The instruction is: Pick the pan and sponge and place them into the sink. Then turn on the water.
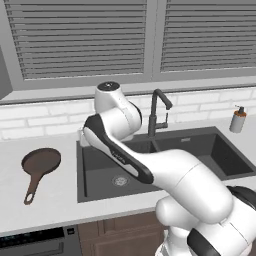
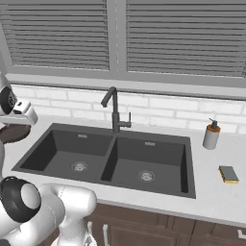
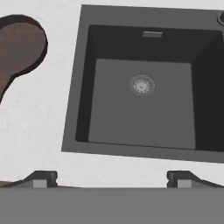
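Observation:
The dark-brown pan [image 1: 40,162] lies on the counter left of the sink [image 1: 82,172], its long handle pointing toward the front edge. It also shows at the pan [image 3: 19,48] and, partly hidden by the arm, at the pan [image 2: 12,132]. The yellow sponge [image 2: 228,174] with a grey-green top rests on the counter right of the sink [image 2: 190,166]. My gripper [image 3: 112,179] is open with nothing between its fingers. It hovers above the left basin of the sink [image 3: 72,109], with the pan off to its left. No water runs from the black faucet [image 1: 157,112].
A soap-pump bottle [image 2: 211,134] stands at the back right of the counter, behind the sponge. The faucet [image 2: 114,113] rises behind the divider between the two basins. A tiled wall and shuttered windows close off the back. My own arm crosses in front of the sink.

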Tool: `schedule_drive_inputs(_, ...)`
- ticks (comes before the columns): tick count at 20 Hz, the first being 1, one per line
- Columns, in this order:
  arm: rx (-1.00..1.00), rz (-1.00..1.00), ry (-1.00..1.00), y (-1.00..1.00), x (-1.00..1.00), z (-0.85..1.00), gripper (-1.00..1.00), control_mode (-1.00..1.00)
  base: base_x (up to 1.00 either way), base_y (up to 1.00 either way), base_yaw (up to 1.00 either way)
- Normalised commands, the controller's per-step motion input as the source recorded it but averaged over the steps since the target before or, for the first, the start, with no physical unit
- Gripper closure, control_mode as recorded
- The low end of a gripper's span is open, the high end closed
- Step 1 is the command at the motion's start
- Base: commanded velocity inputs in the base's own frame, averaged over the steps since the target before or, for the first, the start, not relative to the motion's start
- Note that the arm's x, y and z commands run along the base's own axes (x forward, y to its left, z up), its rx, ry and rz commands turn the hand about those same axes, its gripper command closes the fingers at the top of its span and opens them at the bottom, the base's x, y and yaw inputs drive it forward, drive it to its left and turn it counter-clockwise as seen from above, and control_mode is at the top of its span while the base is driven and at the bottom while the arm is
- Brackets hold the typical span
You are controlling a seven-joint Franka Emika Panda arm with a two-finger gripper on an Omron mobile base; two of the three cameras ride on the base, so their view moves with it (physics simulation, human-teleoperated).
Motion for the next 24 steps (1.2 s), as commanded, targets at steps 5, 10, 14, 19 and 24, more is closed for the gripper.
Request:
schedule_drive_inputs(5, 0.00, 0.00, 0.01, 0.11, 0.03, -0.10, -1.00, -1.00, 0.00, 0.00, 0.00)
schedule_drive_inputs(10, 0.00, 0.00, 0.05, 0.19, 0.11, -0.05, -1.00, -1.00, 0.00, 0.00, 0.00)
schedule_drive_inputs(14, 0.00, 0.00, 0.03, 0.08, 0.11, -0.03, -1.00, -1.00, 0.00, 0.00, 0.00)
schedule_drive_inputs(19, 0.00, 0.00, 0.03, 0.03, 0.08, -0.06, -1.00, -1.00, 0.00, 0.00, 0.00)
schedule_drive_inputs(24, 0.00, 0.00, 0.03, 0.01, 0.07, -0.05, -1.00, -1.00, 0.00, 0.00, 0.00)
